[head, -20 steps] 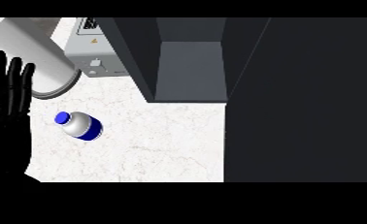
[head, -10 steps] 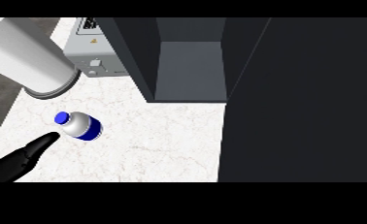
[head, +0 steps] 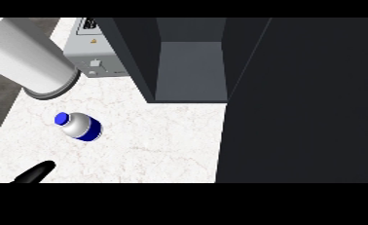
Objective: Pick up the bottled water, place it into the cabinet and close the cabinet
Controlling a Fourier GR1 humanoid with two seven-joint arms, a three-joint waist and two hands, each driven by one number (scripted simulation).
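The bottled water (head: pixel 78 125), clear with a blue cap and blue label, stands upright on the white marble counter (head: pixel 158 143), at the left. My left hand (head: pixel 34 173) shows only as a straight black finger at the lower left edge, below the bottle and apart from it, holding nothing. A grey-white cylinder stands in the upper left corner. The dark cabinet (head: pixel 191 68) stands open at the top centre, its grey inside bare. Its door (head: pixel 295 102) fills the right side. My right hand does not show.
A grey box-shaped appliance (head: pixel 97 53) stands on the counter beside the grey-white cylinder, against the cabinet's left wall. The counter's left edge runs close to the bottle. The open door covers the counter's right part.
My left hand has sunk toward the lower left edge, from fingers up beside the bottle to just a tip showing. The grey-white cylinder has not moved. The bottle has not moved.
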